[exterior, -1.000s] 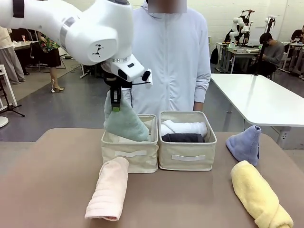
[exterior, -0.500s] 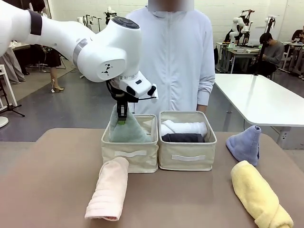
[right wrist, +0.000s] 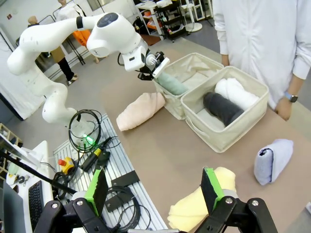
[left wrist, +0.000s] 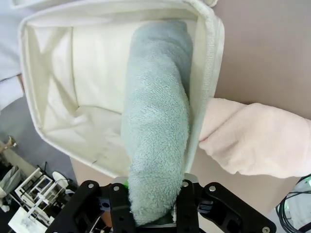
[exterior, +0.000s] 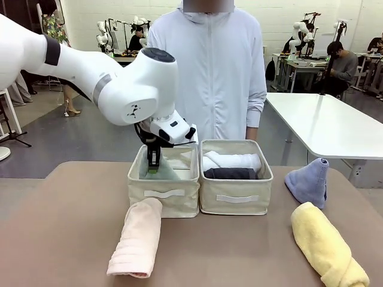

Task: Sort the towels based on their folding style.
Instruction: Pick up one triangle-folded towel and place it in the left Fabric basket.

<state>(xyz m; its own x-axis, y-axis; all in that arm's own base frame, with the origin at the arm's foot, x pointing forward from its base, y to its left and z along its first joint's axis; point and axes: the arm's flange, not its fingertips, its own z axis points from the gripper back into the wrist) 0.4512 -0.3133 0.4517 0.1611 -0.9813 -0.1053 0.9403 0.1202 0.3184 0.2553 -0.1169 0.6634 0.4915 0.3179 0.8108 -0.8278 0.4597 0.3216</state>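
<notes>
Near the tabletop's front edge two rolls are found: the pale pink towel (exterior: pixel 136 238) left of centre, its far end against the left bin's front wall, and the yellow towel (exterior: pixel 328 245) toward the front right corner. Above the latter the right gripper (right wrist: pixel 154 188) is held with its jaws spread wide and nothing between them. Farther back, by the right edge, the periwinkle cone (exterior: pixel 308 181) is stood. All are judged light, soft and yielding, so a pinch through thick folded terry, at a roll's end or a cone's tip, is advised rather than one on a loose flap. At mid-table two beige bins are set side by side. The right bin (exterior: pixel 236 200) is occupied by the white towel (exterior: pixel 233 160) and the dark grey towel (exterior: pixel 230 173), both rolled. Into the left bin (exterior: pixel 163 194) the sage-green towel (left wrist: pixel 158 121) is hung along one wall, its narrow end clamped by the left gripper (exterior: pixel 153 162), whose jaws are closed tight on it. A person (exterior: pixel 206 72) is stood at the far edge.
</notes>
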